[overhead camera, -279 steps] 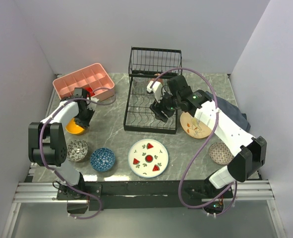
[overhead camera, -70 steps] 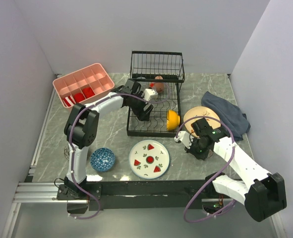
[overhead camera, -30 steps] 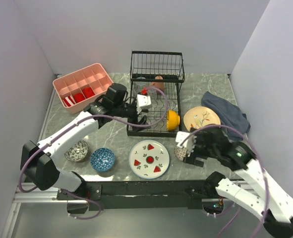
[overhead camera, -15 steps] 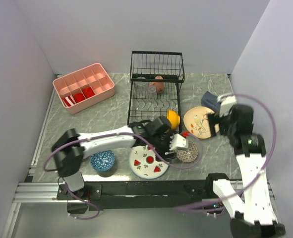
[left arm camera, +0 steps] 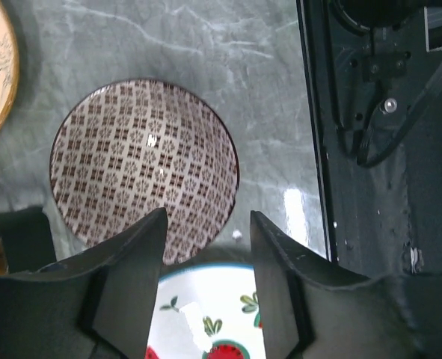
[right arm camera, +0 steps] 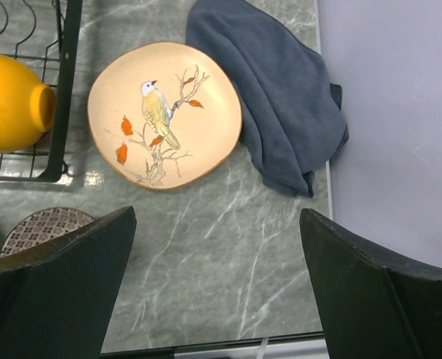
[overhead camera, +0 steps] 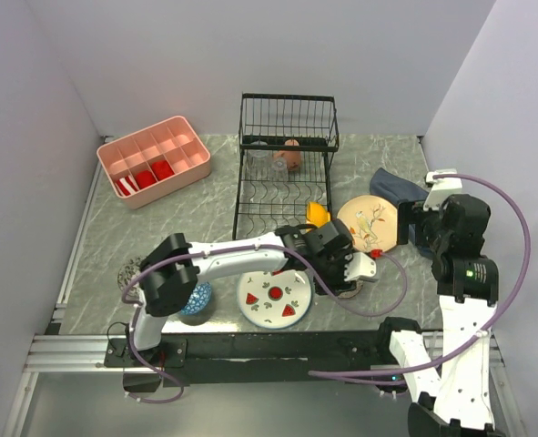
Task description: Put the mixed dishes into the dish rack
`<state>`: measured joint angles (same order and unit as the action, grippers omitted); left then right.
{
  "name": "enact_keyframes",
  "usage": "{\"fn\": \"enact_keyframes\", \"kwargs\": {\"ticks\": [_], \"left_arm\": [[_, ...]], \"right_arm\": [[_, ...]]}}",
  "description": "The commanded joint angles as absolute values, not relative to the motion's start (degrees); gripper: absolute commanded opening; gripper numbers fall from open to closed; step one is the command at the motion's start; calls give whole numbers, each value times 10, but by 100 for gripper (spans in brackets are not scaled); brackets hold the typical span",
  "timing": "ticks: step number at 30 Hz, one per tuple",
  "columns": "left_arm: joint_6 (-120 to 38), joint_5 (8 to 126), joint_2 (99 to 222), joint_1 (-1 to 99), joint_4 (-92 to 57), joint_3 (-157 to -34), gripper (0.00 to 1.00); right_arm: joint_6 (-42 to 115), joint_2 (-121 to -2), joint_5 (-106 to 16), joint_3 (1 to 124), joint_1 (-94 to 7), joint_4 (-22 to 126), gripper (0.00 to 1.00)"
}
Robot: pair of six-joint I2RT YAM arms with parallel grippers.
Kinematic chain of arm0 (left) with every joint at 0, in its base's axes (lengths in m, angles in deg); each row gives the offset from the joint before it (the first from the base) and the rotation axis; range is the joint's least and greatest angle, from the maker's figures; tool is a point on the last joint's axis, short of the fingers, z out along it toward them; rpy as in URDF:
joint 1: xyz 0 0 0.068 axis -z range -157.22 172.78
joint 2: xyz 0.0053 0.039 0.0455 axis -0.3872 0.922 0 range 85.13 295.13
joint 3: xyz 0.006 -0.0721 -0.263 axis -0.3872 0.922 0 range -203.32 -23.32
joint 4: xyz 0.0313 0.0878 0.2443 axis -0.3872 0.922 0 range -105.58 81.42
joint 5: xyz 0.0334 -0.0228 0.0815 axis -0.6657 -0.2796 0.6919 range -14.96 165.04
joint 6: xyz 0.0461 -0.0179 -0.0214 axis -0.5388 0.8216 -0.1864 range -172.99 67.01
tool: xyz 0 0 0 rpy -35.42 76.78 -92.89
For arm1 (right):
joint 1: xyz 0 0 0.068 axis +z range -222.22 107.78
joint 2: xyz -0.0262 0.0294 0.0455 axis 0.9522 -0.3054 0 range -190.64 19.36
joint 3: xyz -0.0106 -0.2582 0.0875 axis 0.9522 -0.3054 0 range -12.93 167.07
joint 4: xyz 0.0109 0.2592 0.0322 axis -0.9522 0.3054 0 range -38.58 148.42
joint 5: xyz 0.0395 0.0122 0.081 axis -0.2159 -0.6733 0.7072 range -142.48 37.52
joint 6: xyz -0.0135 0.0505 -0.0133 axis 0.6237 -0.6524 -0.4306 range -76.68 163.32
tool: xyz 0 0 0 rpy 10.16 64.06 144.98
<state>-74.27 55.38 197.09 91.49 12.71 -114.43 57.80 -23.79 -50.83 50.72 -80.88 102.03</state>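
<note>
My left gripper hangs low over the brown patterned bowl, open, one finger above the bowl's inside and the other outside its near rim. From above, that bowl is mostly hidden under the gripper. The watermelon plate lies just left of it. The dish rack holds the orange bowl, terracotta cup and clear glass. My right gripper is raised, wide open and empty, with the bird plate below. The left arm partly hides the blue bowl and grey bowl.
A pink compartment tray with red items stands at the back left. A blue-grey cloth lies beside the bird plate at the right. The table's front edge and black rail run close to the brown bowl.
My left gripper has swung from the rack across to the brown bowl, and its jaws are closing. The right arm has lifted away from that bowl to the right side.
</note>
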Motion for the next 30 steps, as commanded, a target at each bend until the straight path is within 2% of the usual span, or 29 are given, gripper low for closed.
{"fn": "enact_keyframes", "kwargs": {"ticks": [1,10,17,21,23,28,30], "left_arm": [[-736,534,2014,924,168,-1204,53],[-729,540,2055,942,171,-1223,49],[-725,568,2083,956,173,-1248,41],[-725,572,2085,957,181,-1258,21],[-722,570,2077,957,185,-1259,19],[-719,557,2034,949,202,-1252,1],[-716,546,2010,938,201,-1244,1]], "right_arm": [[563,-230,-497,503,-816,1017,98],[572,-236,-493,513,-819,1017,98],[568,-230,-486,515,-820,1028,98],[566,-225,-485,518,-820,1035,98],[565,-226,-482,519,-820,1036,98],[562,-237,-482,522,-820,1035,97],[569,-248,-488,532,-820,1038,97]]}}
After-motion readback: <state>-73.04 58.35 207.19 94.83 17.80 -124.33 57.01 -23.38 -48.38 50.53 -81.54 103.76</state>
